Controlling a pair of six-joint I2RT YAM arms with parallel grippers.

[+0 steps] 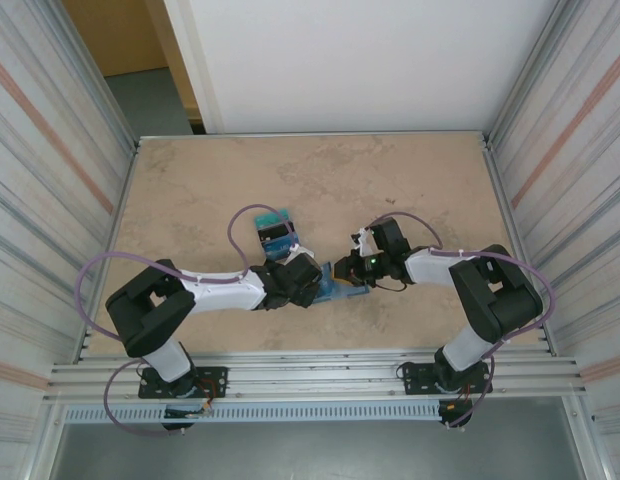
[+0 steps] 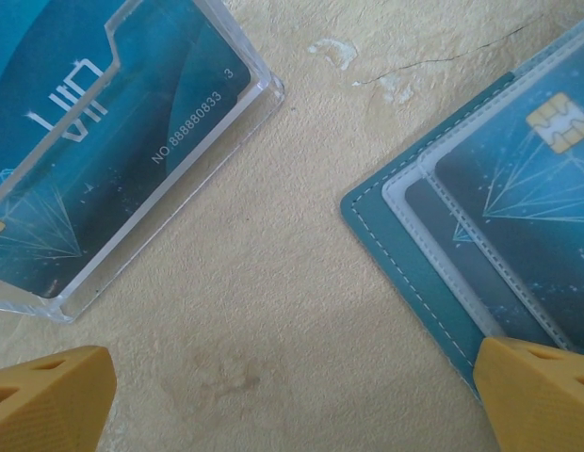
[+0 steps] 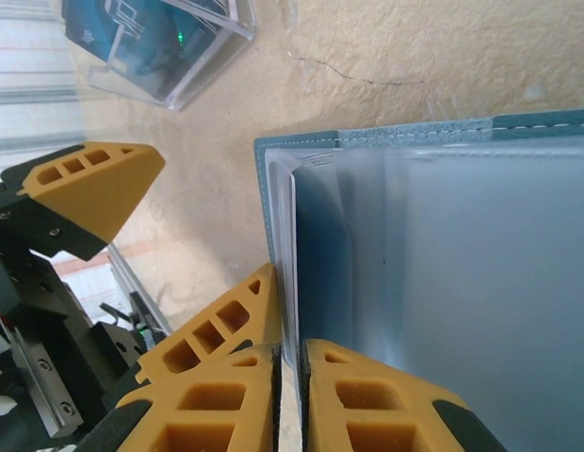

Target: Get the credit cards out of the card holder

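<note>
The steel-blue card holder (image 2: 405, 247) lies open on the table, with a credit card (image 2: 527, 179) bearing a gold chip tucked in its clear slots. My left gripper (image 2: 292, 405) hovers low and wide open over bare table, and its right finger (image 2: 542, 395) overlaps the holder's stitched edge. My right gripper (image 3: 290, 353) is still slightly open at the edge of the card holder (image 3: 301, 146), around a clear slot layer. In the top view both grippers meet at the holder (image 1: 348, 291), the left one (image 1: 315, 290) from the left and the right one (image 1: 342, 270) from the right.
A clear plastic case (image 2: 231, 118) holding a blue VIP card (image 2: 104, 160) lies left of the holder, and in the top view the case (image 1: 273, 226) sits just beyond my left wrist. Metal walls close in both sides of the table.
</note>
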